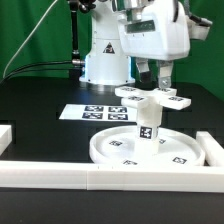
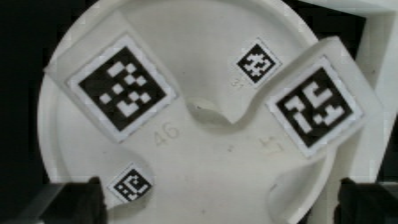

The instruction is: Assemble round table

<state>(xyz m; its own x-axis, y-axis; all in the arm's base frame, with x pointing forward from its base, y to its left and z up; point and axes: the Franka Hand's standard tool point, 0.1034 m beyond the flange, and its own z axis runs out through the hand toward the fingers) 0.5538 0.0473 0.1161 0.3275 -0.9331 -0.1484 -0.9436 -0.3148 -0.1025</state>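
Landmark: round disc (image 1: pixel 135 150), white, rimmed, lying flat on the black table (image 1: pixel 40 110) just behind the front border rail (image 1: pixel 110 178).

1. Marker board (image 1: pixel 88 112): flat on the table, behind the disc and toward the exterior view's left; 4 tags, its right end cut off by the cross piece in front of it.
2. Border rail, left stub (image 1: pixel 6 135): left of the disc, cut off by the frame edge.
3. Open table: the bare black stretch left of the disc, between the stub and the marker board, is the widest free room.
4. Cylinder leg (image 1: pixel 147 128): upright at the disc's centre, 1 tag facing the camera; its foot joint with the disc is hard to make out.
5. Cross piece (image 1: pixel 152 98): flat on top of the leg, above the disc, its 4 square-ended arms overhanging. In the wrist view, 2 arms show 1 big tag each over the disc (image 2: pixel 107 90); the rest is cut off.
6. Gripper (image 1: pixel 160 80): directly above the cross piece, jaws spread wide, holding nothing; whether the fingertips (image 2: pixel 80 197) touch the piece cannot be told.
7. Right rail (image 1: pixel 212 150): just beside the disc's rim, little room there.
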